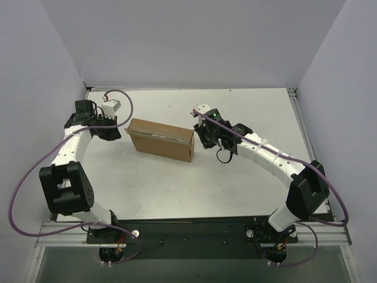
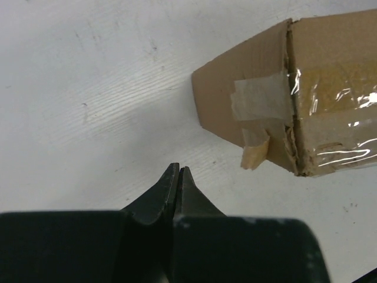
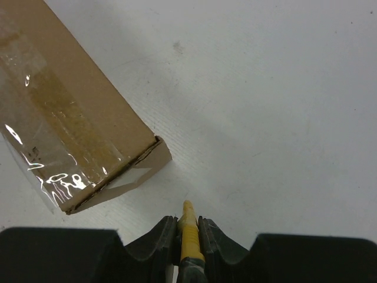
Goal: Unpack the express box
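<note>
My right end effector (image 3: 188, 220) gripping a knife (image 3: 189, 239), left end effector (image 2: 179, 169) pinched empty, I am judging the box (image 1: 161, 140) light, stiff, tape-slick, best held at bare ends.

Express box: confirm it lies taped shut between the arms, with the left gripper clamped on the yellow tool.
Wrong gripper. The right wrist view shows the right gripper clamped on the yellow tool; the left gripper is shut on nothing. The express box does lie taped shut between the arms.
</note>
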Tool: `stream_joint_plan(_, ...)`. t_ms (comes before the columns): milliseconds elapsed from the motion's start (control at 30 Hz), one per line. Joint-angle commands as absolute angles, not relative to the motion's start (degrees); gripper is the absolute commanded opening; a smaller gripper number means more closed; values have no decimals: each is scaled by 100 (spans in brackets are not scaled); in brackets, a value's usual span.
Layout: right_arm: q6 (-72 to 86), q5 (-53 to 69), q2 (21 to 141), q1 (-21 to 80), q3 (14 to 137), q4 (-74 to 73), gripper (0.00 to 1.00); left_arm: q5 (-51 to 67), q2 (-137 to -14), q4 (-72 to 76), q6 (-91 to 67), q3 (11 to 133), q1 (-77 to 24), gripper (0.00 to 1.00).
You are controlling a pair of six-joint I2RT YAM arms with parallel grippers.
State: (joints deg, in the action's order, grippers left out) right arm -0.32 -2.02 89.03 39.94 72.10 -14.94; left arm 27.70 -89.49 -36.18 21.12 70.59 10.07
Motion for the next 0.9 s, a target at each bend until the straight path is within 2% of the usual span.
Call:
stream_joint_plan(0, -123, -229, 9184, 4043, 7575, -1432, 0, 3076, -8771, -2980, 1820, 6812, 792, 0)
stream_joint_plan(267, 0, -290, 9703, 4052, 8138, -1617, 0, 2918, -8771, -2241, 1792, 6311, 141, 0)
stream_joint_plan(533, -105, -483, 10054, 3938, 8612, -1573, 0, 3479, -8543, -2767, 2170, 6179, -351, 0)
stream_joint_plan(867, -237, -510, 10406, 3639, 8895, -1600, 0, 3595, -8315, -3664, 2794, 6073, -492, 0)
